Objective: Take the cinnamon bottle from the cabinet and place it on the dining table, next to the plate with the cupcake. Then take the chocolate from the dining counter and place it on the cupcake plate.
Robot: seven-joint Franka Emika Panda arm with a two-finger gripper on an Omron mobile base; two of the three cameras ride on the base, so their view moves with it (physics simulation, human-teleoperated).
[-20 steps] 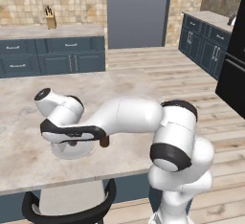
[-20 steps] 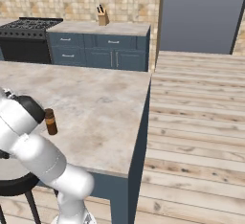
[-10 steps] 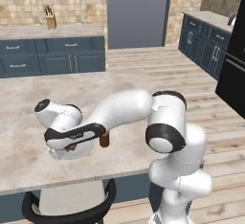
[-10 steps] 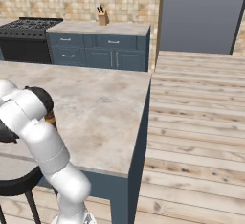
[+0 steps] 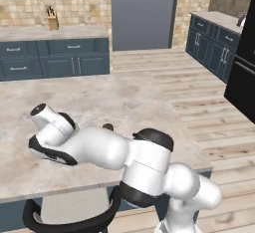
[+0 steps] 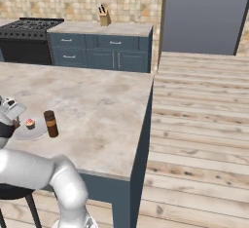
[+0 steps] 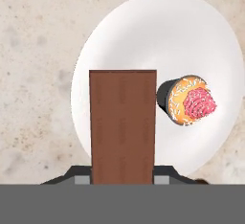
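Chocolate [image 7: 123,125] held over the plate [image 7: 134,41], ready for release.
The gripper [image 7: 122,173], closed tight on the bar's lower end, hangs above the plate on the dining table [image 6: 97,110]. A good placement probably means lowering until the bar nearly touches bare plate, keeping it beside the cupcake [image 7: 187,100] rather than on it, then opening the fingers. The plate holds one cupcake; the cinnamon bottle [image 6: 50,123] stands upright just beside its rim.

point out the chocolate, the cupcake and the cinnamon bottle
chocolate [image 7: 123,122], hand view, middle of the bar's flat face
cupcake [image 7: 196,102], hand view, pink frosting
cinnamon bottle [image 6: 51,124], right base view, middle of its body
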